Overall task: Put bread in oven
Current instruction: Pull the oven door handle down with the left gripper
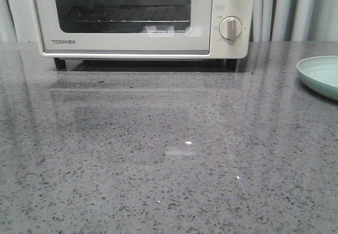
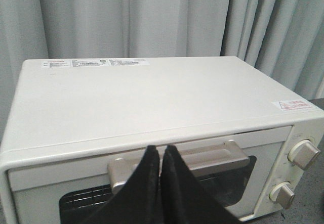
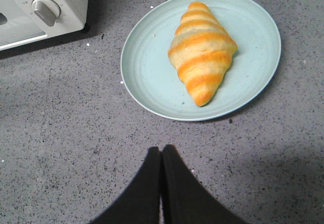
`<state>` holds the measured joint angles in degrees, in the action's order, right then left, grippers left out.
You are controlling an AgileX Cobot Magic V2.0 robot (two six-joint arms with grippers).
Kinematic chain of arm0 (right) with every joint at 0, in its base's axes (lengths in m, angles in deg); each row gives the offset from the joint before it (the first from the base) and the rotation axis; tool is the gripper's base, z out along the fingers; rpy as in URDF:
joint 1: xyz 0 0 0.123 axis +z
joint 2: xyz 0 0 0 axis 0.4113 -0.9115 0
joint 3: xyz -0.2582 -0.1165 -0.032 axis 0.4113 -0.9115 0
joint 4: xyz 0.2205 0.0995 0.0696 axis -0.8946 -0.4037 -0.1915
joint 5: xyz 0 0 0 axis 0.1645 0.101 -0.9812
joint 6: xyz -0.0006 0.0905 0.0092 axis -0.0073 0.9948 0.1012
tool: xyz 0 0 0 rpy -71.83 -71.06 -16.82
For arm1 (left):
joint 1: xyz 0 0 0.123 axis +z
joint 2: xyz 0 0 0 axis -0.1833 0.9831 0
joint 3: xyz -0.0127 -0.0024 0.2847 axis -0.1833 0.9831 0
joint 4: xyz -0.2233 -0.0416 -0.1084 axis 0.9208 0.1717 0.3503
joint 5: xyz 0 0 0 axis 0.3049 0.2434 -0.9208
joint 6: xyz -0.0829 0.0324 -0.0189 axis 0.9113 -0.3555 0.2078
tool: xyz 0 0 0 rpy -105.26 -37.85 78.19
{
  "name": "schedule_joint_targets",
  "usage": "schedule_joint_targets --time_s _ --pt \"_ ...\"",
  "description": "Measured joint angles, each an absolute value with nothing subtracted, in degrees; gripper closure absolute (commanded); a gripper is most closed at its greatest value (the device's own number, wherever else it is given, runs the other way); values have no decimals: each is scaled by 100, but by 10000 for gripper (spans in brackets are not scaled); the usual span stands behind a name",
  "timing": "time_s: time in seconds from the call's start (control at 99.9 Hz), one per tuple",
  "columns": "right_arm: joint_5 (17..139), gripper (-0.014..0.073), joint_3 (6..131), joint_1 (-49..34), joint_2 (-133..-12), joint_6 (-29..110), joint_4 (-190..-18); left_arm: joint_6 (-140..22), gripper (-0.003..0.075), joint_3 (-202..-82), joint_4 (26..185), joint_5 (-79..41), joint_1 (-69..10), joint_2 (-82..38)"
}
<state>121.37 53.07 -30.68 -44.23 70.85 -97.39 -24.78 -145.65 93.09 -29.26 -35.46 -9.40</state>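
Bread (image 3: pixel 202 52): one golden-brown croissant with paler cream stripes, lying on a pale green plate (image 3: pixel 147 72). It sits a little off the plate's centre, long axis running across the dish, both tapered ends inside the rim. Nothing touches it.

Plate rests flat on the grey speckled table (image 1: pixel 169 160). In the front view only its edge (image 1: pixel 321 75) shows, at the far right, near the oven's right side but apart from it.

Oven (image 1: pixel 137 17): cream-white, TOSHIBA on the lower left of the door frame, standing on black feet at the back of the table. Door shut; wire rack visible through the glass. Two round knobs on the right panel, upper knob (image 2: pixel 304 154) and lower knob (image 2: pixel 282 194). A broad metal handle (image 2: pixel 202 155) runs along the top of the door. Labels on the top panel, print too small to read. Grey curtain (image 2: pixel 152 16) hangs behind.

Left claw (image 2: pixel 161 155): black fingers pressed together, tips meeting, holding nothing. It is raised in front of the oven, level with the door handle; contact with the handle cannot be told.

Right claw (image 3: pixel 161 155): fingers likewise closed tip to tip, empty. It hangs above bare table, near the plate's edge but clear of it and well short of the bread. Corner of the oven (image 3: pixel 45 6) shows off to one side.
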Motion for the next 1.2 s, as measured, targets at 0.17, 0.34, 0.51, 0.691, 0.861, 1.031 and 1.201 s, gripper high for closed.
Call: schedule_joint_targets --time_s 0.17,0.34,0.51,0.691,0.861,1.031,1.201 --pt "12137 654 5307 -3068 -4444 7085 -9739 -2482 741 -15169 9299 -2815 -3580 -230" --pt "12137 654 5307 -3068 -4444 7085 -9739 -2491 741 -15545 9299 -2703 -3580 294" --pt "12137 654 5307 -3068 -4444 7085 -9739 -2491 741 -15613 9299 -2687 -3580 580" --pt "12137 654 5307 -3068 -4444 7085 -9739 -2491 741 -15613 9299 -2687 -3580 729" --pt "12137 654 5307 -3068 -4444 7081 -9739 -2491 741 -15659 9299 -2770 -3580 885" --pt "12175 654 5371 -3068 -4444 7081 -9739 -2491 741 -15705 9290 -2573 -3580 909" --pt "12226 654 5676 -3068 -4444 7081 -9739 -2495 741 -15383 9290 -2749 -3605 774"
